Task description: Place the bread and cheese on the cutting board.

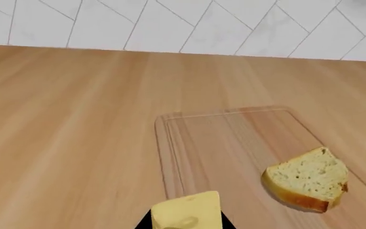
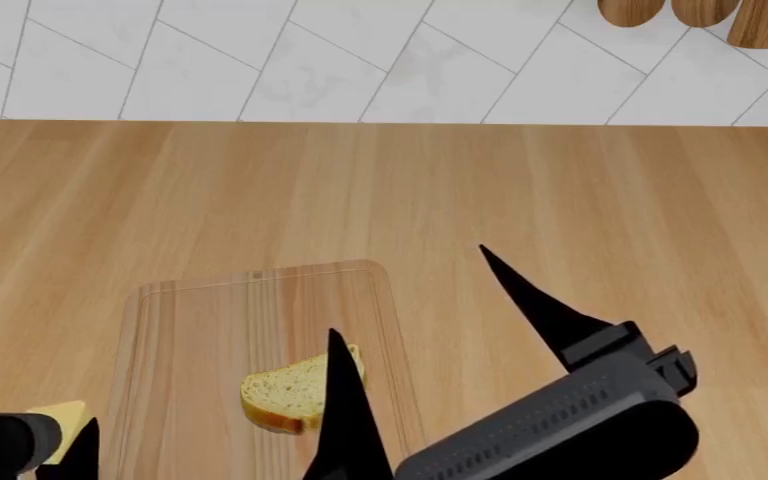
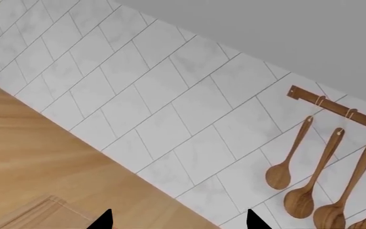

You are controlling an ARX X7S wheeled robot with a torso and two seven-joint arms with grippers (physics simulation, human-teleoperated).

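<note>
Left wrist view: my left gripper (image 1: 186, 224) is clamped on the cheese (image 1: 188, 215), hanging at the left edge of the cutting board (image 1: 215, 143). Bread (image 1: 307, 179) already lies on the board. Risk: letting go here could drop the cheese on the rim, and it may tip onto the countertop (image 1: 62, 133). Grip looks shallow, so it could slip early. My right gripper (image 2: 404, 315) hangs spread apart and empty above the bread; dipping it could knock the slice.

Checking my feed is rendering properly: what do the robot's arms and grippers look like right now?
The right gripper has long, flat black jaws tapering to sharp points, on a blocky dark-grey arm with a ribbed side. The left gripper shows a dark body. No cables or markings are visible.
</note>
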